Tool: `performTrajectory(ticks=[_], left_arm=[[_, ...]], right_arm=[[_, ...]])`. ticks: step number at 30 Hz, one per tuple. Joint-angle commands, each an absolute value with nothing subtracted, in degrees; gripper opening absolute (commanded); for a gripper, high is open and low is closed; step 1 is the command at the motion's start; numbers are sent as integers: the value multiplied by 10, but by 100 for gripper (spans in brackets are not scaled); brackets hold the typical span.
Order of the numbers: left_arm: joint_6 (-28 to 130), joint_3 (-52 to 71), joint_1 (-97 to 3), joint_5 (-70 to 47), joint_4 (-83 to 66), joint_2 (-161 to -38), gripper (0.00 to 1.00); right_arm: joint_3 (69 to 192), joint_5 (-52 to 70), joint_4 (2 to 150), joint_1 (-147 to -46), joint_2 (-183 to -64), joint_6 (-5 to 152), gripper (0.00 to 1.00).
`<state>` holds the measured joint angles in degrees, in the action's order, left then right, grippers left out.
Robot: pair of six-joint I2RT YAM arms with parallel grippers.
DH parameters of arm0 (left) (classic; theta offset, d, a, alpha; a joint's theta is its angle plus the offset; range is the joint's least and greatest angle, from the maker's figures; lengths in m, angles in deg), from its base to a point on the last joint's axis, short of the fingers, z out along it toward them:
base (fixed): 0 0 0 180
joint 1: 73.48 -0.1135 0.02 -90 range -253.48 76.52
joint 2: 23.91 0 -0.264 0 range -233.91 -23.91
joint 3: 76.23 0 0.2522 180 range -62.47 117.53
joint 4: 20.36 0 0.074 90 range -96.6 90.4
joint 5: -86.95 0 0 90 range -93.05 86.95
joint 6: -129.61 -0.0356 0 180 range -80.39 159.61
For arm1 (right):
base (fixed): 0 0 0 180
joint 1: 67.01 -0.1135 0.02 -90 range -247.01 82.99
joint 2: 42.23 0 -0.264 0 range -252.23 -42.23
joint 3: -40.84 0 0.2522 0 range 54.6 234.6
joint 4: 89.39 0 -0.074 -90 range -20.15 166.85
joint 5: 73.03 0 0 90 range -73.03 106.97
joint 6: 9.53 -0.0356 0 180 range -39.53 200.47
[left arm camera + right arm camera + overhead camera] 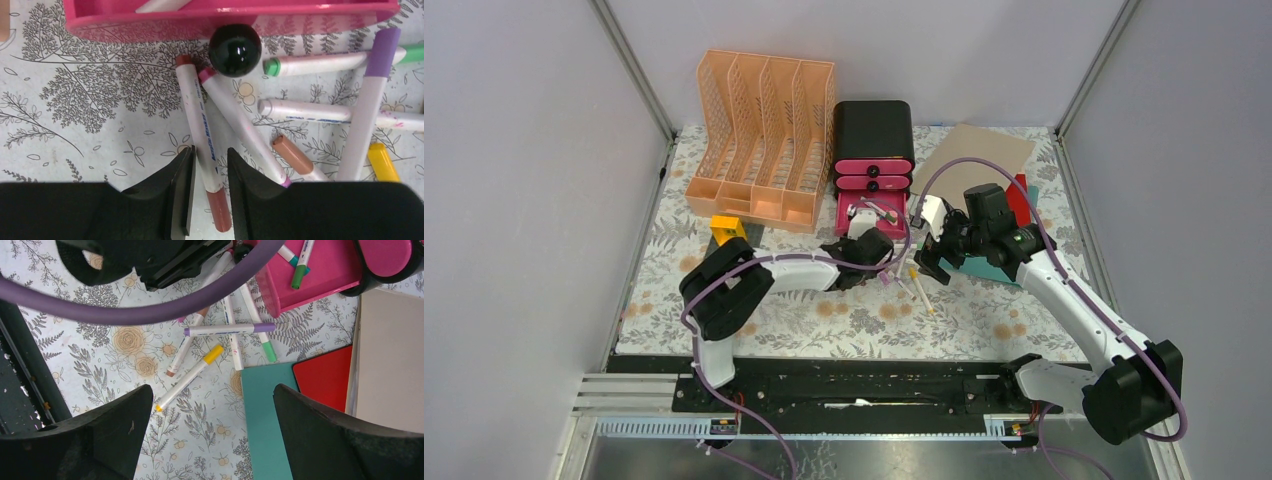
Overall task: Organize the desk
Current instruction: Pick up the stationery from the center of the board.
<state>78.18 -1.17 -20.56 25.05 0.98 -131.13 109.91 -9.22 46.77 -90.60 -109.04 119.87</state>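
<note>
One marker (202, 131) (red-capped) lies on the desk (75, 125) inside the left pincer (210, 167).

A file rack (759, 140) stands by the far left corner of the surface (844, 320), with a drawer box (873, 135) just right of it. Markers (227, 330) lie scattered before its pulled-out drawer (230, 22). Flat boards (979, 155) lie by the far right corner.
</note>
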Motion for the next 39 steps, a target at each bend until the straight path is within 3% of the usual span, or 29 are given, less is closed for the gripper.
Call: performTrajectory(ticks=[1, 10, 14, 21, 32, 39], left_arm=[[770, 2, -221, 231, 19, -1327, 34], [770, -24, -225, 212, 5, -1307, 21], [766, -60, -224, 193, -21, -1262, 10], [730, -126, -224, 155, -80, -1159, 0], [566, -155, -226, 114, -139, -1077, 0], [353, -139, -241, 78, -170, -1076, 0]], right_arm=[[1098, -100, 479, -900, -1083, 1205, 98], [1098, -103, 479, -898, -1081, 1205, 97], [1098, -106, 479, -896, -1081, 1205, 98], [1098, -107, 479, -895, -1079, 1205, 98], [1098, -112, 478, -892, -1077, 1205, 98], [1099, -113, 478, -891, -1077, 1205, 98]])
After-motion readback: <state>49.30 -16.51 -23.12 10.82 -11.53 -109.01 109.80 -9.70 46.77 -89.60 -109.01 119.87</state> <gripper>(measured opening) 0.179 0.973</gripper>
